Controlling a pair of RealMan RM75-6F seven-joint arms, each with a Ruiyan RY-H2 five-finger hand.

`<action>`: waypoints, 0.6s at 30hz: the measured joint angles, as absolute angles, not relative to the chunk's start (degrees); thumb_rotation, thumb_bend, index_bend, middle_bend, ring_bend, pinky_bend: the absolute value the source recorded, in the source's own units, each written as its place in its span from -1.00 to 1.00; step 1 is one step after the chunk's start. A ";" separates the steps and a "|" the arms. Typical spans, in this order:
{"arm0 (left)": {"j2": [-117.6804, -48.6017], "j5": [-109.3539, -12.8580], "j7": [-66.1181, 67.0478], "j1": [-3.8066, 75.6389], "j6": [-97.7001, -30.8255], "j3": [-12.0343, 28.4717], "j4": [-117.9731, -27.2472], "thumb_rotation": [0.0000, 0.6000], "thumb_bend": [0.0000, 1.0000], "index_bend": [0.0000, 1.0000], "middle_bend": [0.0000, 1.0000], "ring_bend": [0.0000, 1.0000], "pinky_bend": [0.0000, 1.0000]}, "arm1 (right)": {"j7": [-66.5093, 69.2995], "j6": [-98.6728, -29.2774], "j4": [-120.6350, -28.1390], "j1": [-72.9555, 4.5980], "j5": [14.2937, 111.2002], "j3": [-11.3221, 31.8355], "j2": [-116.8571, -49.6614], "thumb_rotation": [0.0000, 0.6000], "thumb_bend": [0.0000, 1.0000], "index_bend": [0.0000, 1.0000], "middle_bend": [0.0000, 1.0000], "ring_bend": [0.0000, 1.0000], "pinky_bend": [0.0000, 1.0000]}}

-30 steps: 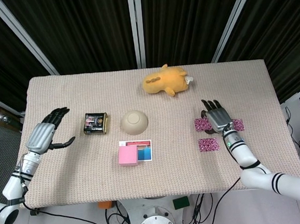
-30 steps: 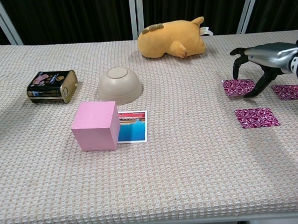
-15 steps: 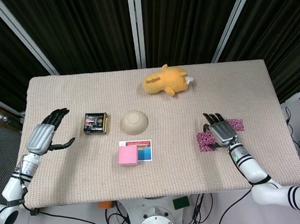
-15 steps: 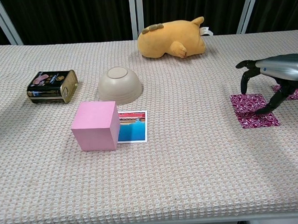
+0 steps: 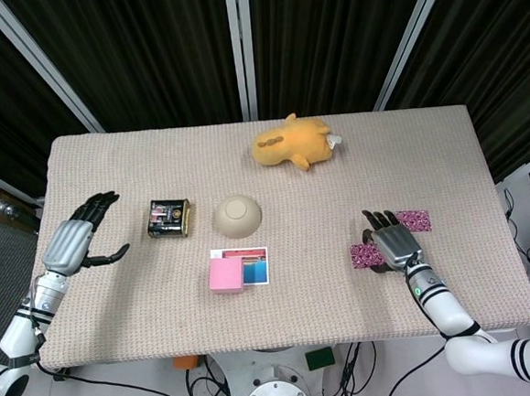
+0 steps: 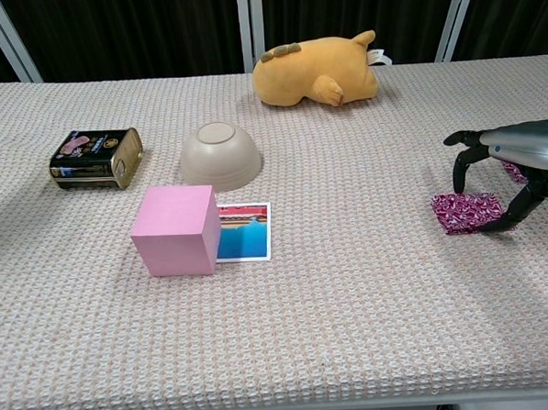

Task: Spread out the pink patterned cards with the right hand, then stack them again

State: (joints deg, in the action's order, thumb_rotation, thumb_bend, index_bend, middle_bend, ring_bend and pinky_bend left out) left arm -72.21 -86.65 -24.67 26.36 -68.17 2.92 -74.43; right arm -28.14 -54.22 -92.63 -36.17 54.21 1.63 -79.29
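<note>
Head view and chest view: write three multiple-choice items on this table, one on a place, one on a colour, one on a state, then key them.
1. Where does the right robot hand rest?
A. on the pink patterned cards
B. on the plush toy
C. on the tin can

2. What colour is the cube beside the picture card?
A. green
B. pink
C. blue

3. How does the bowl sit?
A. upright, opening upward
B. on its side
C. upside down, base upward

Key: 1 A, its fingers press on the cards at the table's right; 2 B, the chest view shows a plain pink block; 3 C, the flat round base faces up.
</note>
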 measured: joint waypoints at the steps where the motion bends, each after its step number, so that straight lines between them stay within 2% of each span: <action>1: -72.26 -86.57 -24.79 26.34 -68.14 2.93 -74.32 0.05 -0.53 -0.92 -0.90 -0.96 -0.72 | -28.35 -54.28 -92.62 -36.20 53.89 1.66 -79.37 1.00 -0.19 -0.22 -1.00 -1.00 -1.00; 8: -72.20 -86.53 -25.25 26.15 -68.45 3.04 -73.90 0.06 -0.53 -0.92 -0.90 -0.96 -0.72 | -28.88 -54.30 -93.35 -36.47 52.35 1.94 -79.15 1.00 -0.27 -0.35 -1.00 -1.00 -1.00; 18: -71.89 -86.60 -25.10 26.03 -68.65 3.08 -74.28 0.06 -0.53 -0.92 -0.90 -0.96 -0.72 | -25.82 -57.16 -95.16 -35.69 53.48 4.18 -75.76 1.00 -0.27 -0.38 -1.00 -1.00 -1.00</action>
State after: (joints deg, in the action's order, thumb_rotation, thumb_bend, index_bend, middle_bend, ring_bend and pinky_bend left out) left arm -71.89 -86.60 -25.10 26.03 -68.65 3.08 -74.28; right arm -25.82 -57.16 -95.16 -35.69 53.48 4.18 -75.76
